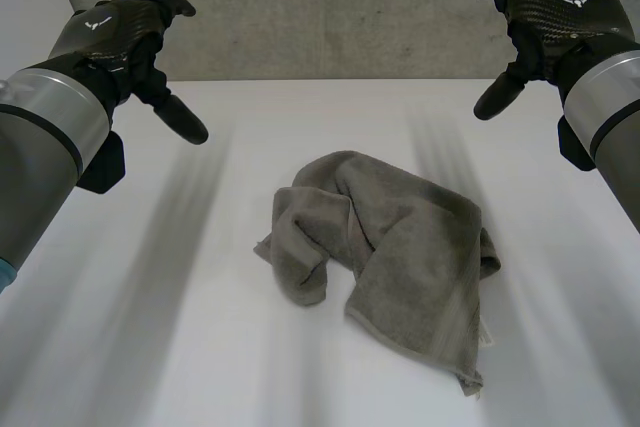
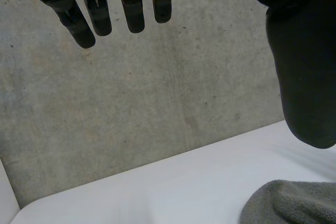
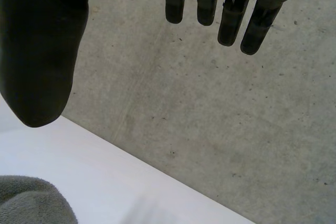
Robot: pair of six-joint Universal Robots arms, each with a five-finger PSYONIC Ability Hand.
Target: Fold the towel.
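Towel (image 1: 385, 247): grey, crumpled in a loose heap near the middle of the white tabletop (image 1: 150, 327), partly folded over itself, with one corner trailing toward the near edge.
Left hand (image 1: 125, 32): raised over the far left of the tabletop, well apart from the towel; fingers (image 2: 131, 9) straight, thumb held wide, holding nothing.
Right hand (image 1: 545, 12): raised over the far right, well apart from the towel; fingers (image 3: 231, 14) straight, thumb apart, empty.
Wall (image 1: 330, 7): bare concrete behind the tabletop.
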